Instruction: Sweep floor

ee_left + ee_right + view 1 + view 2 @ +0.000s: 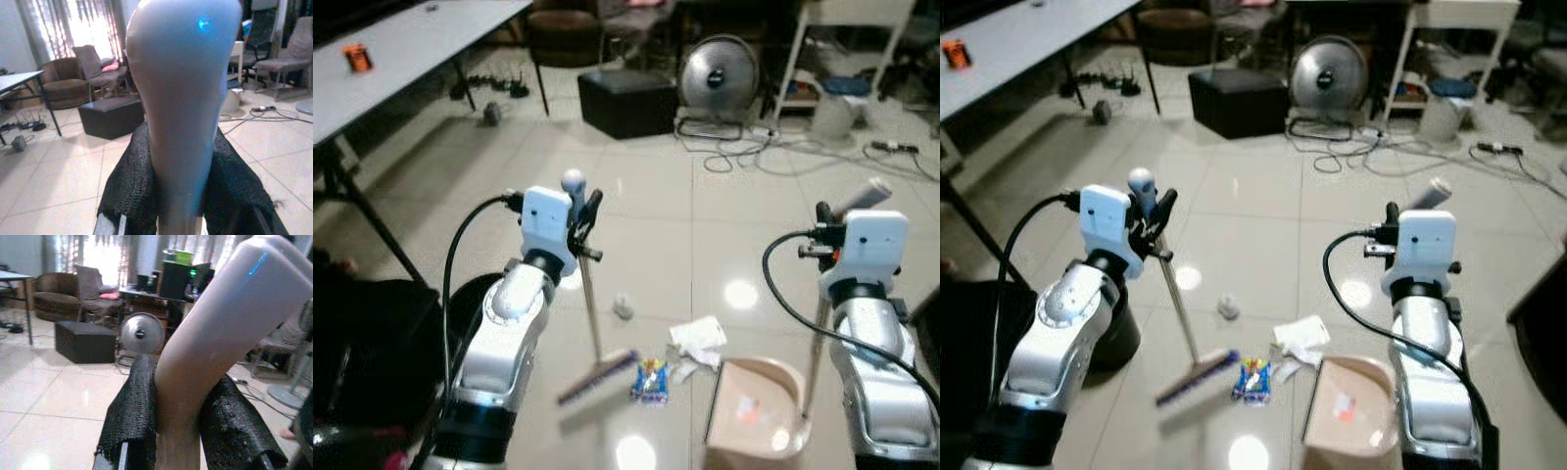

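The left gripper (582, 220) pinched the broom (590, 311) near its handle top, the shaft slanting down toward 5 o'clock to the bristles. The litter (651, 379) lay just beside them at 3 o'clock, and beyond sat the dustpan (754, 406), its handle clamped by the right gripper (827, 223).

1 broom (592, 323), 1 dustpan (756, 406), 1 fan (719, 70), 2 tables (421, 39).
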Robot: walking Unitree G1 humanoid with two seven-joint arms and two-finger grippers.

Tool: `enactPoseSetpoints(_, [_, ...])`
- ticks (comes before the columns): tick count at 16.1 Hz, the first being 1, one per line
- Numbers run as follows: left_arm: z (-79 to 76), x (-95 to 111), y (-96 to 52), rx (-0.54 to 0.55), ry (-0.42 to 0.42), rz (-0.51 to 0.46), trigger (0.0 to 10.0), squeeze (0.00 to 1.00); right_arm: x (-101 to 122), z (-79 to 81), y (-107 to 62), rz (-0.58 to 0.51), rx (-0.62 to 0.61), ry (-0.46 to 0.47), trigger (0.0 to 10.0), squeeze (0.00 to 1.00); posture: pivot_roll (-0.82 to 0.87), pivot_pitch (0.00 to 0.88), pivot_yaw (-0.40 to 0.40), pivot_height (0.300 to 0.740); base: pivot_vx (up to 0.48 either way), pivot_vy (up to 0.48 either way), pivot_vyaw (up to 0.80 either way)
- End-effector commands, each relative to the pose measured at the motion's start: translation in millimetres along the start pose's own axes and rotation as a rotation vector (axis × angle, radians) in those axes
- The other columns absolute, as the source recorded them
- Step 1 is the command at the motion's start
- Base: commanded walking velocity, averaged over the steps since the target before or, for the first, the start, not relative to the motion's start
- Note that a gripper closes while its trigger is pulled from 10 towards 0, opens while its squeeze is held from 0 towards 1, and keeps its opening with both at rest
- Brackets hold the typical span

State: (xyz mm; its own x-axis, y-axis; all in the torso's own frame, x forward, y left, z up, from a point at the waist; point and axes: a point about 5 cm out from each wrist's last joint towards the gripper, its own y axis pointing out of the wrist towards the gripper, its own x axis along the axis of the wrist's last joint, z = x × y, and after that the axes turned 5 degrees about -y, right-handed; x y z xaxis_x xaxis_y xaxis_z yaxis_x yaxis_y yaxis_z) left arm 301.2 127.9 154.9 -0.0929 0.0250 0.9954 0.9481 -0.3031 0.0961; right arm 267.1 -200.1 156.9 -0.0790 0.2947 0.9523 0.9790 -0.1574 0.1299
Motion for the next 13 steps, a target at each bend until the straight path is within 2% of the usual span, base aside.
enactPoseSetpoints(1, [4.6,9.7,1.2,0.014,0.036,-0.040,10.0,0.00,11.8,1.8,2.2,-0.058,0.011,0.015,10.0,0.00,-0.13,0.000,0.038,0.740,0.334,0.000,0.00])
enactPoseSetpoints(6, [4.5,9.3,1.5,0.008,0.035,-0.038,10.0,0.00,10.6,3.0,1.7,-0.054,0.015,0.018,10.0,0.00,-0.12,0.000,0.042,0.740,0.335,0.000,0.00])
enactPoseSetpoints(7, [4.7,9.2,1.9,0.008,0.035,-0.038,10.0,0.00,8.6,4.3,1.5,-0.031,0.013,0.055,10.0,0.00,-0.12,0.000,0.044,0.740,0.330,0.000,0.00])
enactPoseSetpoints(11, [4.7,9.1,3.1,0.007,0.037,-0.037,10.0,0.00,7.6,7.1,-0.2,-0.021,0.024,0.078,10.0,0.00,-0.12,0.000,0.043,0.740,0.335,0.000,-0.73])
enactPoseSetpoints(13, [5.0,8.8,2.5,0.005,0.037,-0.036,10.0,0.00,6.3,8.6,-1.3,-0.016,0.024,0.068,10.0,0.00,-0.12,0.000,0.041,0.740,0.336,0.000,0.00])
